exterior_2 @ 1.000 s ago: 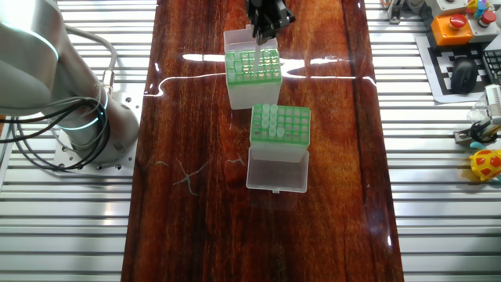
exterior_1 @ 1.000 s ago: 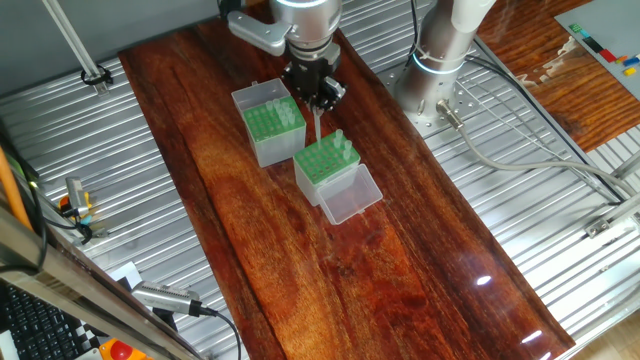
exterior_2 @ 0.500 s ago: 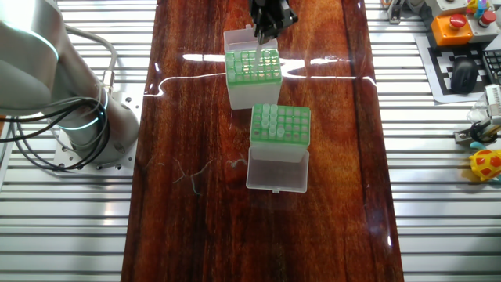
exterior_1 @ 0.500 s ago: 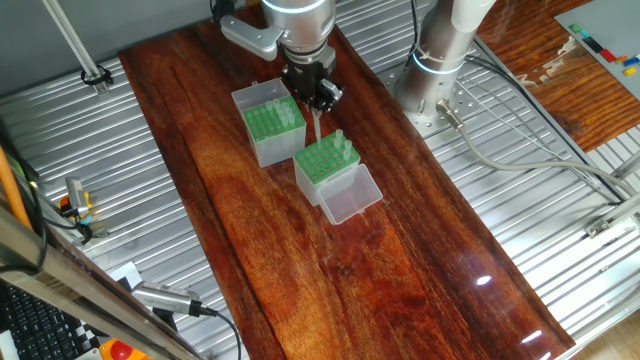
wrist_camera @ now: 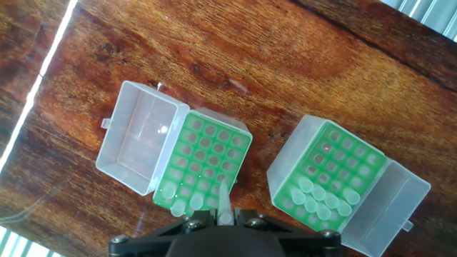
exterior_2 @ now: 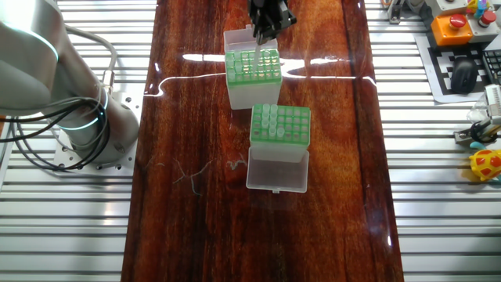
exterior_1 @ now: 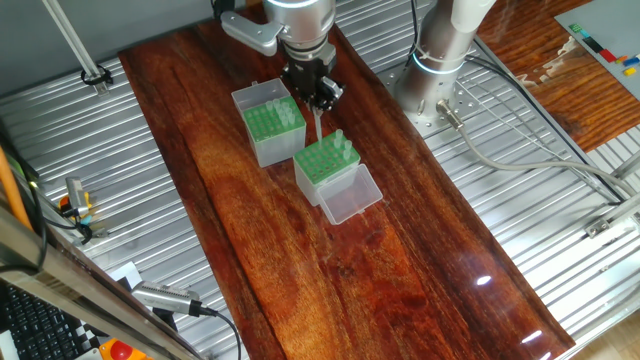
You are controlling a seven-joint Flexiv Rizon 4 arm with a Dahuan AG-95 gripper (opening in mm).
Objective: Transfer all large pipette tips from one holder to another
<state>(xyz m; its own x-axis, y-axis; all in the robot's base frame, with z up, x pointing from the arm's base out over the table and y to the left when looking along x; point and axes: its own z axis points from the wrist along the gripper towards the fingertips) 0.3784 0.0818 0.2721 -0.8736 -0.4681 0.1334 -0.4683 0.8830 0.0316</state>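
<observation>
My gripper (exterior_1: pixel 317 100) is shut on one large pipette tip (exterior_1: pixel 318 124), which hangs point down. In the hand view the gripper (wrist_camera: pixel 223 216) holds that tip (wrist_camera: pixel 224 201) over the near edge of the grey-sided holder (wrist_camera: pixel 206 165). That holder (exterior_1: pixel 270 127) (exterior_2: pixel 252 69) has its whitish lid (wrist_camera: pixel 138 145) open and a few tips (wrist_camera: pixel 178 201) in its near row. The clear-sided holder (exterior_1: pixel 325 162) (exterior_2: pixel 280 125) (wrist_camera: pixel 327 178) stands beside it with several tips (wrist_camera: pixel 321 201) upright in it. Its clear lid (exterior_2: pixel 277 169) lies open.
The robot's base (exterior_1: pixel 440 60) (exterior_2: pixel 74 117) stands on the ribbed metal bench next to the wooden tabletop (exterior_1: pixel 300 260). Cables (exterior_1: pixel 520 160) run across the bench. Small gear and a red button (exterior_2: pixel 462 23) lie at the far right of the bench.
The gripper, with the tip in it, has not moved. Both holders have stayed put.
</observation>
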